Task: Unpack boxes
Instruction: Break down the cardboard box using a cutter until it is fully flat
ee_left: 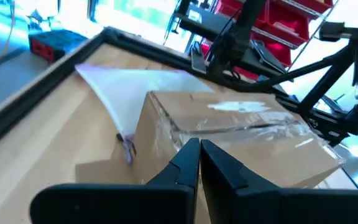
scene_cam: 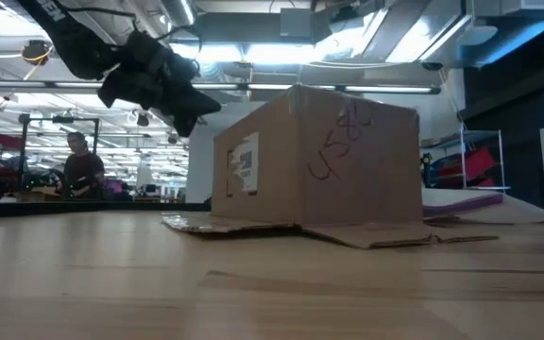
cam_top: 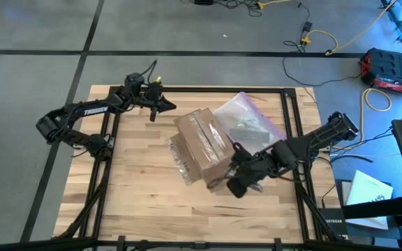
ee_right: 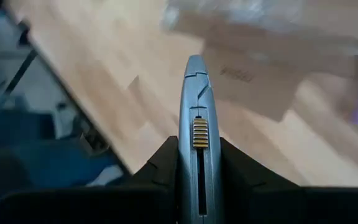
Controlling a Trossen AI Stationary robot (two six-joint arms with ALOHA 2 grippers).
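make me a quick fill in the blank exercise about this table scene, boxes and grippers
1. The brown cardboard box is sealed on top with clear ____.
2. The right gripper is shut on a grey ____ with a ridged yellow slider.
3. The left gripper, holding nothing, has its fingers ____.
4. The clear plastic bag lies on the wooden ____.

Missing words: tape; knife; shut; table

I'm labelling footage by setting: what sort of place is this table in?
Most likely a workshop or robotics lab hall, not a home. The low view shows red storage bins on shelving and a person at a distant bench; the high view shows cables across a grey floor.
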